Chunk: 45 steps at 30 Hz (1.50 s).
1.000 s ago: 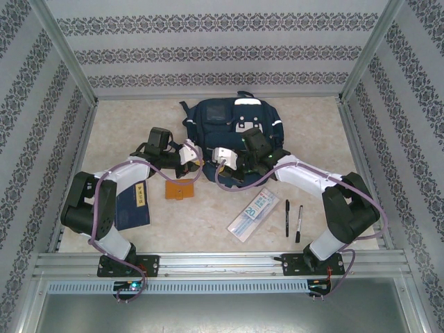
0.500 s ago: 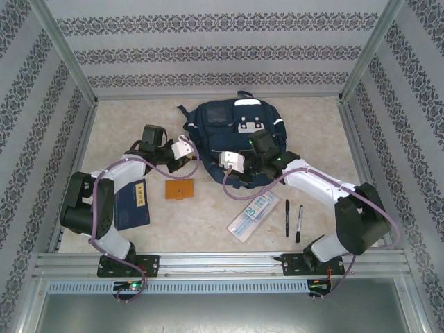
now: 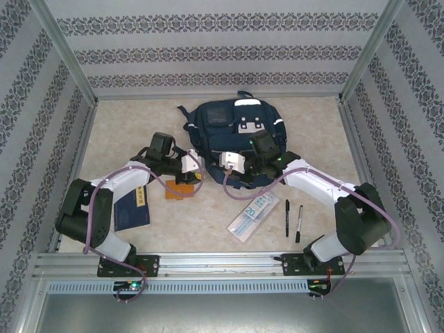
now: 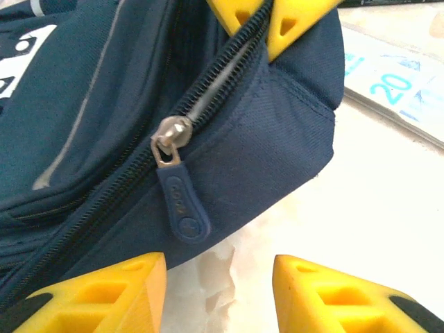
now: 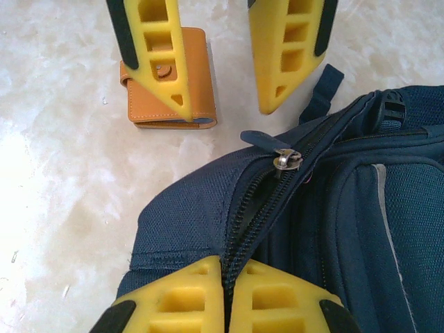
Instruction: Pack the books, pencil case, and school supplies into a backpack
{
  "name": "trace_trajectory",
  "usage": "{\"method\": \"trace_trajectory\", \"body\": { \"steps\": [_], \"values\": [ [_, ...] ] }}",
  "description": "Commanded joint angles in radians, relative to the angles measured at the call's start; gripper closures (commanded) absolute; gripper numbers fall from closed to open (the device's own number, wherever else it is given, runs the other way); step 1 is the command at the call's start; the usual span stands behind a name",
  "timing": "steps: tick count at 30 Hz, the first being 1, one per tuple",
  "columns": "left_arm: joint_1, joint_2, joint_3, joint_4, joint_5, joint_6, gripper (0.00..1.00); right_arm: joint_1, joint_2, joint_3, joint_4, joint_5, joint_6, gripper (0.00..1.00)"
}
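Marbled worktop (image 3: 312, 132): released left jaws have reached the zip pull (image 4: 184, 211) of the navy fabric backpack (image 3: 218, 121), ready for unzipping. Right jaws clench its seam.

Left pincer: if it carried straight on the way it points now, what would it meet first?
Probably the navy zipper pull at the corner of the backpack. It hangs dead ahead of the open left pincer. Nothing seems to lie between them, though depth is hard to judge from the wrist view.

One backpack (image 3: 232, 128). Two books: an orange notebook (image 3: 175, 192) and a navy book (image 3: 132, 207). One pencil case (image 3: 253, 215). Two pens, left (image 3: 287, 217) and right (image 3: 299, 223). Two arms, left (image 3: 118, 177) and right (image 3: 316, 182).
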Motion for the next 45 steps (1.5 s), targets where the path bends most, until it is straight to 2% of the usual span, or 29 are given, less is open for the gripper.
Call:
{"method": "trace_trajectory", "body": {
  "steps": [1, 6, 12, 15, 19, 22, 33, 37, 40, 43, 45],
  "values": [
    [-0.039, -0.015, -0.039, 0.125, -0.028, -0.063, 0.58, -0.007, -0.03, -0.005, 0.05, -0.058, 0.016, 1.0],
    [-0.058, 0.009, -0.066, 0.278, -0.109, -0.179, 0.59, 0.002, -0.037, -0.01, 0.051, -0.06, 0.015, 1.0],
    [-0.059, -0.006, -0.066, 0.347, -0.135, -0.245, 0.57, 0.008, -0.038, -0.023, 0.05, -0.047, 0.007, 1.0],
    [-0.058, -0.011, -0.057, 0.311, -0.107, -0.235, 0.56, 0.008, -0.041, -0.027, 0.051, -0.046, 0.006, 1.0],
    [-0.062, 0.024, -0.013, 0.208, -0.037, -0.223, 0.68, 0.013, -0.04, -0.023, 0.055, -0.052, 0.006, 1.0],
    [-0.075, 0.04, -0.012, 0.192, -0.037, -0.225, 0.69, 0.016, -0.039, -0.019, 0.056, -0.056, 0.01, 1.0],
    [-0.113, 0.042, -0.042, 0.214, -0.13, -0.209, 0.68, 0.018, -0.042, -0.024, 0.074, -0.057, 0.024, 1.0],
    [-0.113, 0.04, -0.03, 0.226, -0.216, -0.229, 0.73, 0.022, -0.048, -0.03, 0.077, -0.056, 0.027, 1.0],
    [-0.113, 0.04, -0.016, 0.219, -0.271, -0.229, 0.84, 0.022, -0.052, -0.035, 0.079, -0.054, 0.026, 1.0],
    [-0.112, 0.033, -0.012, 0.193, -0.245, -0.177, 0.91, 0.022, -0.057, -0.042, 0.079, -0.047, 0.023, 1.0],
    [-0.113, 0.021, -0.019, 0.186, -0.221, -0.145, 1.0, 0.021, -0.061, -0.046, 0.08, -0.04, 0.021, 1.0]
  ]
}}
